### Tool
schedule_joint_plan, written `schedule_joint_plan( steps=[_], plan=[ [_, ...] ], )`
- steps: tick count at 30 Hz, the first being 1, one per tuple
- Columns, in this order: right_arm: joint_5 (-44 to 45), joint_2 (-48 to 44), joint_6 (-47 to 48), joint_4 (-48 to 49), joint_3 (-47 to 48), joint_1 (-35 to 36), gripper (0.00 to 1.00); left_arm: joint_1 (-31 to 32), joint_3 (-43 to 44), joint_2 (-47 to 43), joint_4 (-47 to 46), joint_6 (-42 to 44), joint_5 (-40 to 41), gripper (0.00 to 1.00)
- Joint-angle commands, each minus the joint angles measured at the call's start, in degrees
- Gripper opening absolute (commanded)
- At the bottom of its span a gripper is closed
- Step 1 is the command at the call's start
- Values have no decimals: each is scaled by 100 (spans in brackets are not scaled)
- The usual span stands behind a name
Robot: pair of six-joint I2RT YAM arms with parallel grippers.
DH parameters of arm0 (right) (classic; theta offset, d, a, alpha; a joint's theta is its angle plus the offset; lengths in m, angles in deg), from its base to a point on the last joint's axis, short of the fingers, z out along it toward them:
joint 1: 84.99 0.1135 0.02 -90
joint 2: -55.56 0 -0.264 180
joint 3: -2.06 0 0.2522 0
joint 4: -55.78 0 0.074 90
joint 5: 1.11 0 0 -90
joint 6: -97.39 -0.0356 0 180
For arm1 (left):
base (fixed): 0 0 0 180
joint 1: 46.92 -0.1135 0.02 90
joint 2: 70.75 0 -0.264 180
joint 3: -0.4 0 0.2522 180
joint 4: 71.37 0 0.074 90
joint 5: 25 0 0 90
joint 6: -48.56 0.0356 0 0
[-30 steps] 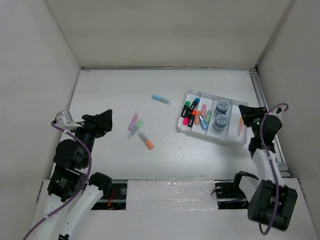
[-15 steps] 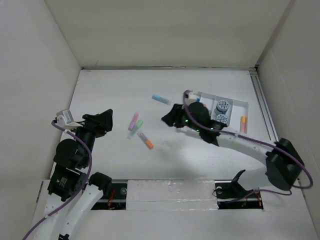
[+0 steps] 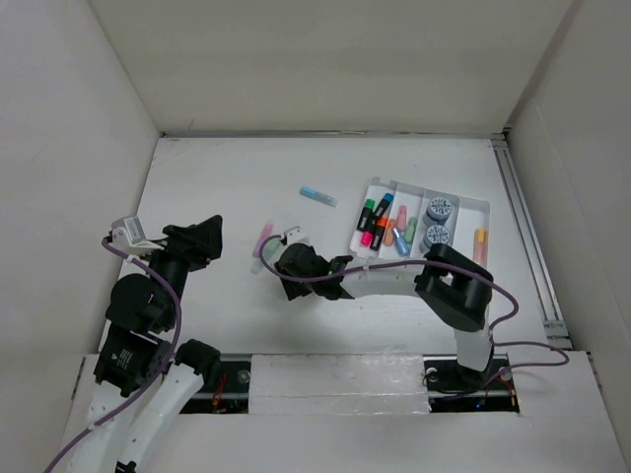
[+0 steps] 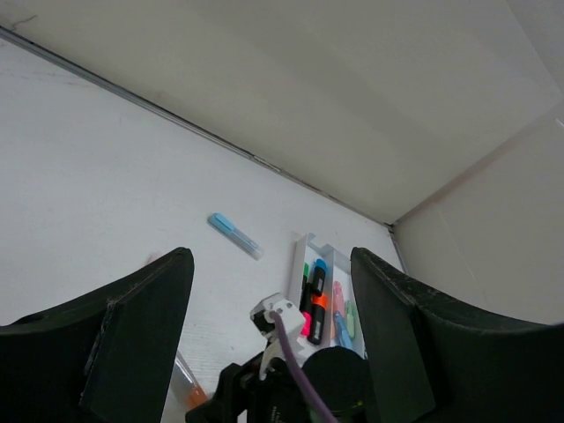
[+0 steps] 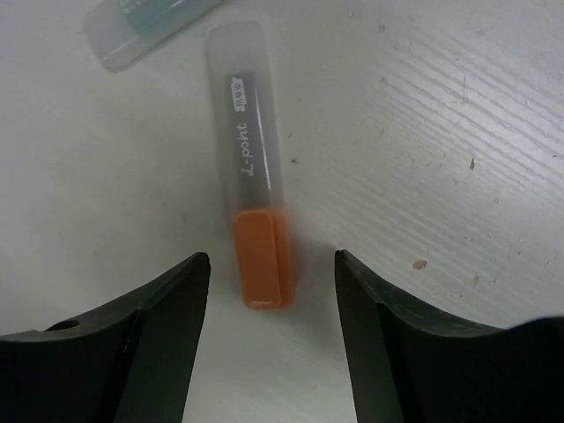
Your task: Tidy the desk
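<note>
The desk (image 3: 227,177) is a matte white top filling the floor of a box of plain white panels, with a thin dark seam along the far edge and a metal rail down the right side. Up close through my right wrist camera, its surface shows fine parallel ridges and a few small dark specks. My right gripper (image 5: 269,264) is low over it near the middle, jaws apart on either side of the orange cap of a highlighter (image 5: 256,220) and touching nothing. The clear barrel reads "L-point" lengthwise in white, and the small label above that is too fine to read. A second pale marker (image 5: 150,26) lies just beyond, cut off by the frame edge. My left gripper (image 4: 271,260) hangs over the left part of the desk, fingers spread and empty. Farther back a light blue highlighter (image 3: 317,195) lies alone, and a pink one (image 3: 262,236) lies near my right gripper. The white compartmented tray (image 3: 458,222) sits at the right with markers and two blue rolls.
</note>
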Motion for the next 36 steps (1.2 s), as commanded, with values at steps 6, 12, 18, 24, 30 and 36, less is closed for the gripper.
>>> schedule_joint_plan(
  steps=[6, 12, 18, 24, 30, 36],
  plan=[
    [1022, 996, 178, -845, 948, 188, 18, 16, -54, -39, -286, 93, -77, 68],
    [593, 491, 116, -987, 704, 188, 1, 16, -54, -39, -295, 93, -86, 68],
    [618, -1209, -50, -222, -359, -13, 0, 16, -54, -48, -295, 93, -94, 68],
    [539, -3596, -1024, 1367, -2000, -1321, 1, 16, -54, -48, -303, 93, -103, 68],
    [198, -5777, -2247, 2081, -3286, -3576, 8, 16, -54, -22, -312, 85, -112, 68],
    [-924, -5983, -2564, 1695, -3718, -5697, 8, 16, -63, 31, -330, 93, -112, 68]
  ],
)
